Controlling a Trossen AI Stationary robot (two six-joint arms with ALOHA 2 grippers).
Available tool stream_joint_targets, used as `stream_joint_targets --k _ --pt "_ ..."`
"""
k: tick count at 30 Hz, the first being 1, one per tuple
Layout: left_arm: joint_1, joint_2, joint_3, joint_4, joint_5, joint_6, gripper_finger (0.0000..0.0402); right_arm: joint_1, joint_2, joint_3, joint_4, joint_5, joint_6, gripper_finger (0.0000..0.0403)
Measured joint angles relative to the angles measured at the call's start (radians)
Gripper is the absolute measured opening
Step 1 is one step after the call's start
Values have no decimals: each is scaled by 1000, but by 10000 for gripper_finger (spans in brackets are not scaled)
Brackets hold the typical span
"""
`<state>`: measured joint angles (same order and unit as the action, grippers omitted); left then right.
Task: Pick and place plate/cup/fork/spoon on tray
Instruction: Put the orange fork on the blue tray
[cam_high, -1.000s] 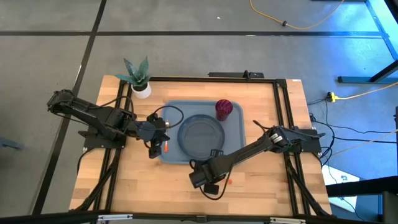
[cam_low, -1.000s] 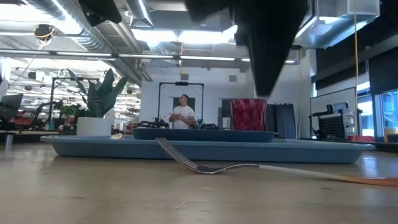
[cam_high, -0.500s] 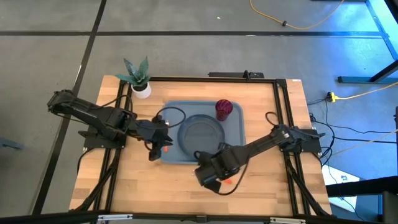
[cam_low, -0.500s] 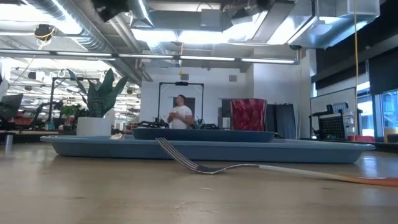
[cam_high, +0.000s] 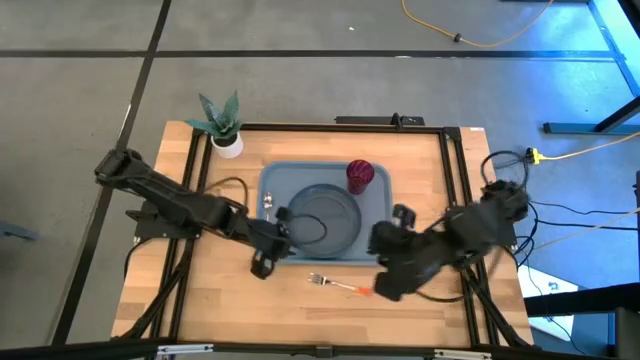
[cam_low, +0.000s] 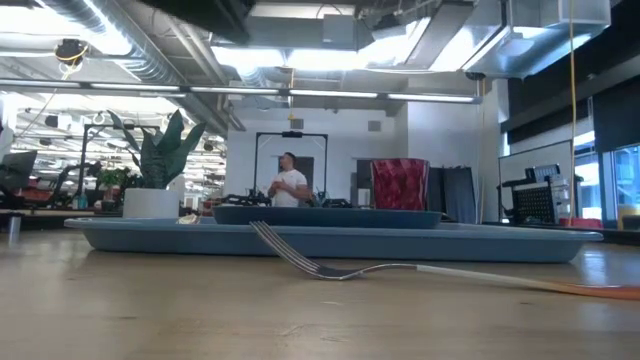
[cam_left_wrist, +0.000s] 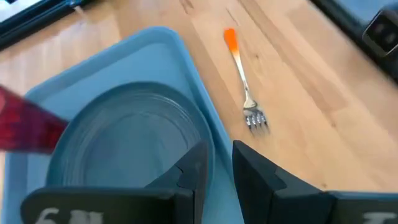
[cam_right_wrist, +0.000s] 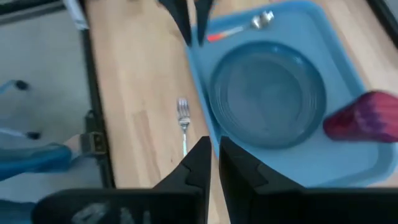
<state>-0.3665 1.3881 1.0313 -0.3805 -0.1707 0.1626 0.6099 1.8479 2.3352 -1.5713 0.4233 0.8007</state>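
Note:
The light blue tray (cam_high: 378, 232) lies mid-table and holds the grey-blue plate (cam_high: 323, 218), the dark red cup (cam_high: 359, 175) at its far right and the spoon (cam_right_wrist: 239, 28) along its left side. On bare wood just before the tray's near edge lies the fork (cam_high: 335, 285), tines toward the left and orange handle toward the right. My left gripper (cam_left_wrist: 217, 158) hovers over the tray's near-left corner, open and with nothing in it. My right gripper (cam_right_wrist: 212, 155) hangs high above the table near the fork's handle end, with a narrow gap between its fingers and nothing held.
A white pot with a green plant (cam_high: 222, 125) stands at the table's far left corner. Black frame rails (cam_high: 455, 200) run along the table's left and right sides. Bare wood lies before the tray. A person (cam_low: 290, 182) stands in the room beyond.
My left gripper has opened and let go of the spoon, which now lies in the tray's left part. It then rolled and moved toward the near edge, to the tray's near-left corner. My right gripper has risen from the fork and drawn toward the right edge; the fork stayed put.

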Motion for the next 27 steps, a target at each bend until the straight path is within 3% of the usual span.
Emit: stream_joint_targets --k 6,11,15,20,27 --pt "-28 164 0 107 -22 43 69 69 -117 0 0 4 -21 35" --pt "-95 268 0 105 -127 97 69 117 -178 0 0 30 -33 35" --pt "-154 321 0 110 -187 230 69 141 -205 0 0 31 -51 35" --pt "-188 383 0 113 -173 378 69 151 -212 0 0 31 -47 35" --pt "-192 427 0 167 -215 467 69 151 -212 0 0 31 -45 35"
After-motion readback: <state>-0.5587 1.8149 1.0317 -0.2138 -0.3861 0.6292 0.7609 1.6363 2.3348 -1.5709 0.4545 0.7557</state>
